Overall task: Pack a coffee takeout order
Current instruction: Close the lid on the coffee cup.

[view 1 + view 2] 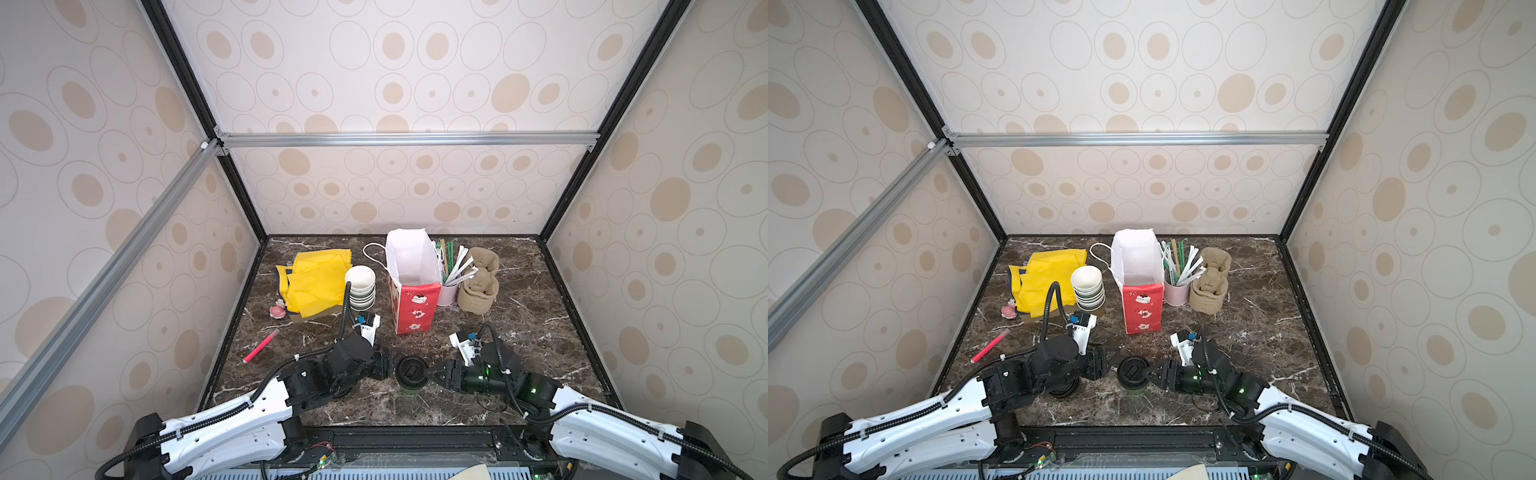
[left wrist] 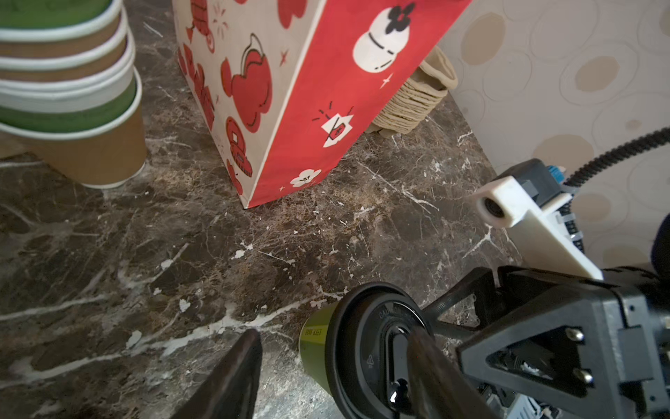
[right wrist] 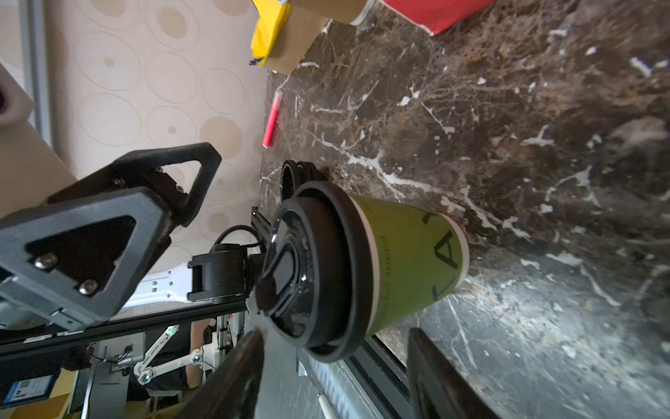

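The green-sided cup with its black lid stands upright near the table's front edge, between my two grippers. My left gripper comes in from the left and is open. Both of its fingers stand clear of the cup. From the right, my right gripper is open too, its jaws either side of the lid's rim without touching. The brown pulp trays and the yellow napkins sit at the back.
A red and white paper bag stands open behind the cup. A stack of lidless cups is to its left and a pink pot of stirrers to its right. Loose black lids lie under my left arm. A red stick lies at the left.
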You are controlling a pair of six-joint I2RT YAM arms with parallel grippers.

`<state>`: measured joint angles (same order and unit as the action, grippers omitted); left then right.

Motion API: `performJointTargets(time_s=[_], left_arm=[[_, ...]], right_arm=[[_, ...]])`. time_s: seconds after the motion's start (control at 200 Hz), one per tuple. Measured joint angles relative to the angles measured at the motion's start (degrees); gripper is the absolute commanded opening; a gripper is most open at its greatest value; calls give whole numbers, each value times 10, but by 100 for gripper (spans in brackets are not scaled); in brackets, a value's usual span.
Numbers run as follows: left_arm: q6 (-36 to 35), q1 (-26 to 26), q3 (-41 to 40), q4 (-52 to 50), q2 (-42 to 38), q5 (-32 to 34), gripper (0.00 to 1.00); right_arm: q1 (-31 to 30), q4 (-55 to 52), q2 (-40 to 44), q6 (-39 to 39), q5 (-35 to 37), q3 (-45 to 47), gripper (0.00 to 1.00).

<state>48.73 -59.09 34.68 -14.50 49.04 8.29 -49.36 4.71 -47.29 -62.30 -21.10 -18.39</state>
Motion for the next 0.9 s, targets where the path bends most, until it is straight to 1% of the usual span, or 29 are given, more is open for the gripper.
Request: performJointTargets(time_s=[0.145, 0.315, 0.545, 0.9], left_arm=[[56, 12, -15, 9, -5, -30, 60], [82, 26, -25, 30, 17, -71, 58], [100, 32, -31, 61, 59, -111, 58], [104, 33, -36, 67, 101, -144, 47]], right_arm=[[0, 7, -36, -1, -13, -10, 55], [0, 12, -50, -4, -18, -11, 50], [0, 13, -51, -7, -18, -11, 49], [0, 13, -63, -11, -17, -17, 44]])
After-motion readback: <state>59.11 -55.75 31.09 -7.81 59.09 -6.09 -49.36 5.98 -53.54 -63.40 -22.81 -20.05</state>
